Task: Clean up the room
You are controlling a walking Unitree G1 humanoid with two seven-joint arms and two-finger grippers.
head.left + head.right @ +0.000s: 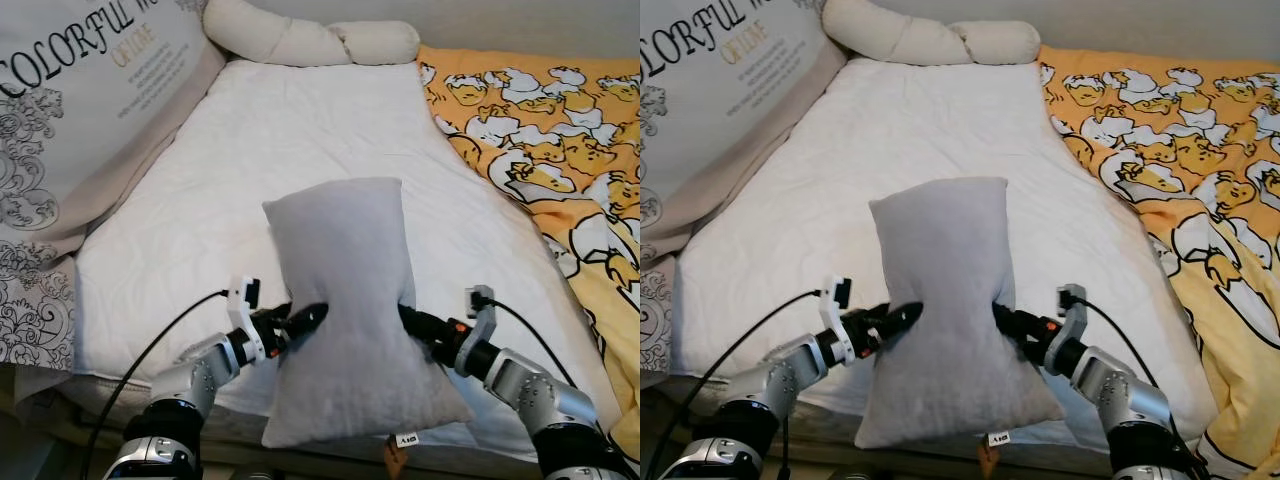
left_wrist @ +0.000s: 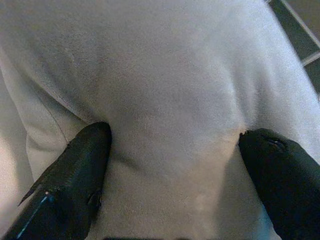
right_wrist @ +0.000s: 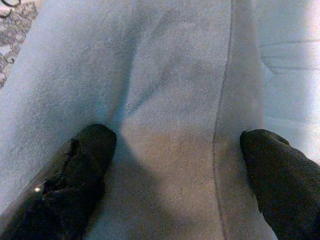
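Observation:
A grey pillow (image 1: 345,300) stands upright over the near edge of the white bed (image 1: 300,130), pinched in at its waist between my two arms. My left gripper (image 1: 308,320) presses into its left side and my right gripper (image 1: 408,315) into its right side. In the left wrist view the black fingers (image 2: 85,160) stand wide apart with the grey fabric (image 2: 170,100) bulging between them. The right wrist view has the same picture: spread fingers (image 3: 90,150) against the pillow's seam side (image 3: 175,90). Both grippers are open.
A yellow duck-print blanket (image 1: 560,130) covers the bed's right side. A cream bolster (image 1: 310,40) lies at the head. A large printed cushion (image 1: 80,110) leans along the left. A small tag (image 1: 405,438) hangs at the pillow's lower edge.

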